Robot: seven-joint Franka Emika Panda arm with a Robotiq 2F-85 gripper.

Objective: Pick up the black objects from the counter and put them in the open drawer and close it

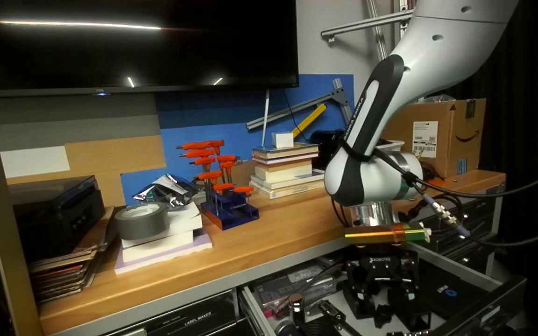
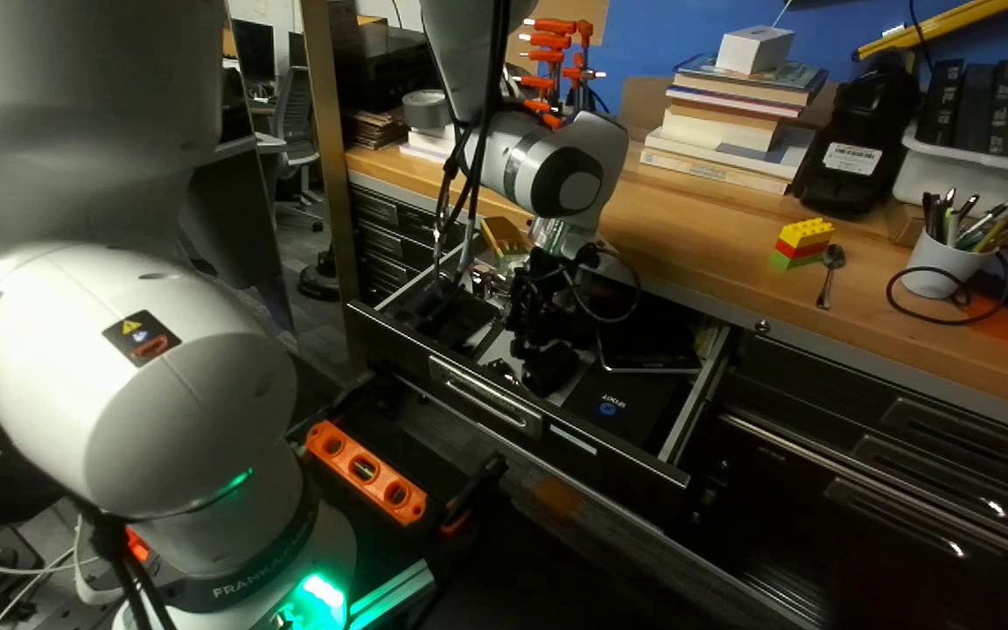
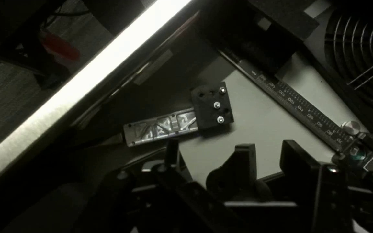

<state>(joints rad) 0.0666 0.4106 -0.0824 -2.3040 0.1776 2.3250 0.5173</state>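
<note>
The wide drawer (image 2: 504,398) is open below the wooden counter (image 2: 688,232), and its front panel also shows in an exterior view (image 1: 484,310). My gripper (image 3: 233,155) is down inside the drawer, pointing downward, with its fingers apart. A small matte black block (image 3: 233,171) stands between the fingers in the wrist view, with a gap on each side. It also shows dimly between the fingers (image 1: 388,315) in an exterior view (image 1: 382,316). I cannot make out a second such block among the dark drawer contents. No small black block shows on the counter.
In the drawer lie a caliper (image 3: 296,100), a black piece with screws (image 3: 209,105) on a silver part, a fan grille (image 3: 364,48) and a dark box (image 2: 613,407). Books (image 1: 287,172), red-orange tools (image 1: 210,175) and toy bricks (image 2: 803,243) stand on the counter.
</note>
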